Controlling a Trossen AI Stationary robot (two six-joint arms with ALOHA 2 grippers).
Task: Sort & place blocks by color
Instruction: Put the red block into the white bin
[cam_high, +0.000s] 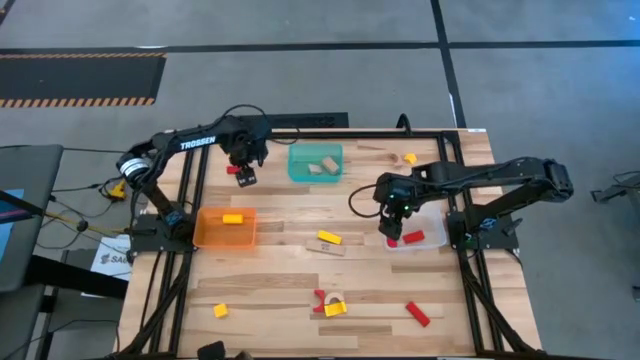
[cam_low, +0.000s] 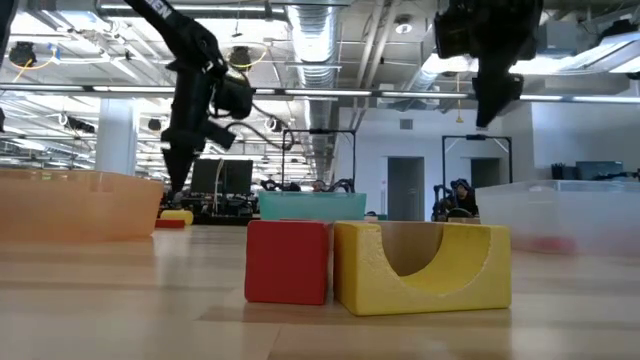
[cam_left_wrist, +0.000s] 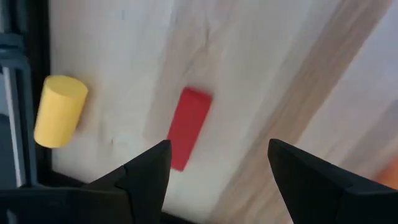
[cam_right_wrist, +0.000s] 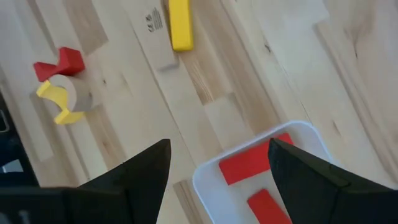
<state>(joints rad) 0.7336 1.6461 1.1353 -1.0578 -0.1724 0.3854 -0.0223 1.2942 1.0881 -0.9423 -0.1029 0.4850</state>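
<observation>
My left gripper (cam_left_wrist: 217, 168) is open and hovers over a red bar (cam_left_wrist: 188, 127) that lies flat on the table near the far left, also seen as the red bar (cam_high: 232, 169). A yellow cylinder (cam_left_wrist: 59, 111) lies beside it. My right gripper (cam_right_wrist: 217, 168) is open above the clear bin (cam_right_wrist: 205, 171), which holds two red blocks (cam_right_wrist: 255, 162). The orange bin (cam_high: 212, 232) holds a yellow block (cam_high: 233, 218). The teal bin (cam_high: 298, 170) holds tan blocks (cam_high: 322, 166). A yellow bar (cam_high: 329, 237) rests beside a tan bar (cam_high: 325, 248) mid-table.
Near the front edge a red piece (cam_high: 320, 297) and a yellow arch (cam_high: 335, 308) sit together, with a red bar (cam_high: 417, 314) to the right and a yellow block (cam_high: 221, 311) to the left. Another yellow block (cam_high: 410, 158) lies by the far right corner.
</observation>
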